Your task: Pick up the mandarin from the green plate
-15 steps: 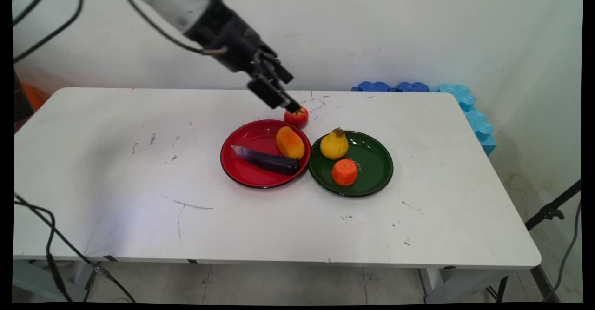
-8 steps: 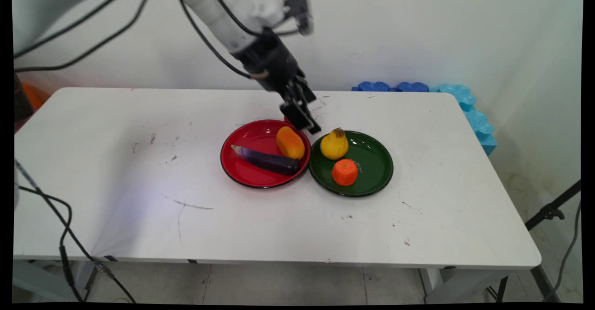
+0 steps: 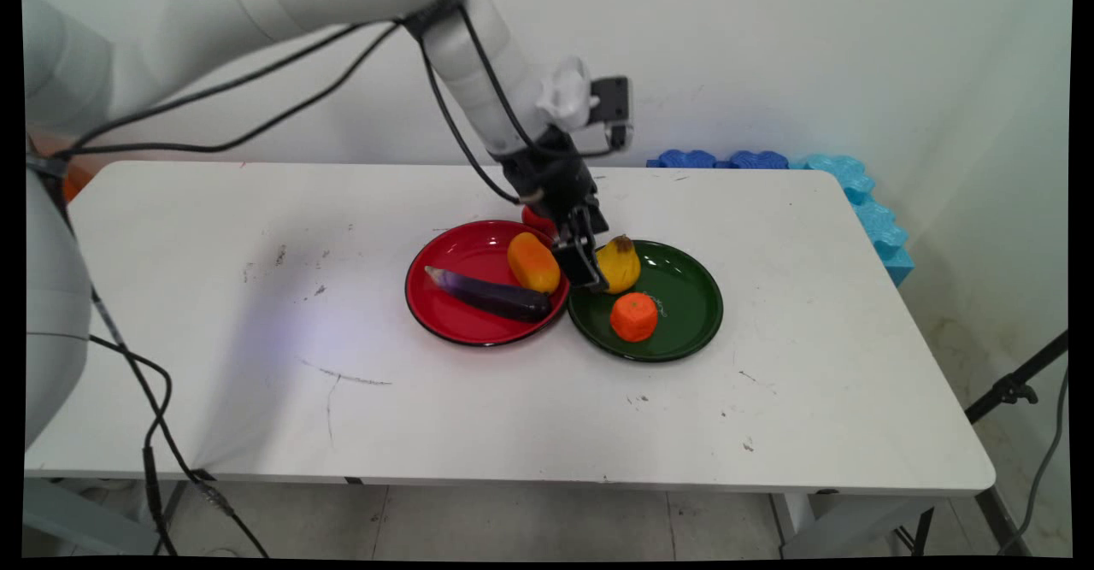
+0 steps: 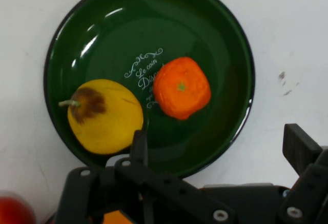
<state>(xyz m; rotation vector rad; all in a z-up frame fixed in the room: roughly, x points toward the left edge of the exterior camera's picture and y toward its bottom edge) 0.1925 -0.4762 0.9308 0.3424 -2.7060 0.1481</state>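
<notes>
My black gripper (image 3: 590, 274) hangs over the left rim of the green plate (image 3: 688, 335), right beside a yellow pear (image 3: 622, 262). In the hand view the gripper (image 4: 220, 147) stands open, its fingers (image 4: 138, 143) wide apart with only plate rim and table between them. On the green plate (image 4: 154, 24) lie the yellow pear (image 4: 105, 116) and an orange (image 4: 182, 87). In the main view the orange (image 3: 634, 316) sits nearer the front. A red tomato (image 3: 533, 217) shows partly behind the hand.
A red plate (image 3: 457, 254) touches the green one on its left and carries an orange mango (image 3: 533, 262) and a purple eggplant (image 3: 491, 294). Blue foam pieces (image 3: 855, 185) line the table's far right corner. Black cables hang at the left.
The arm has swung right and down, from beside the tomato behind the red plate to the green plate's left rim by the pear. No fruit has moved.
</notes>
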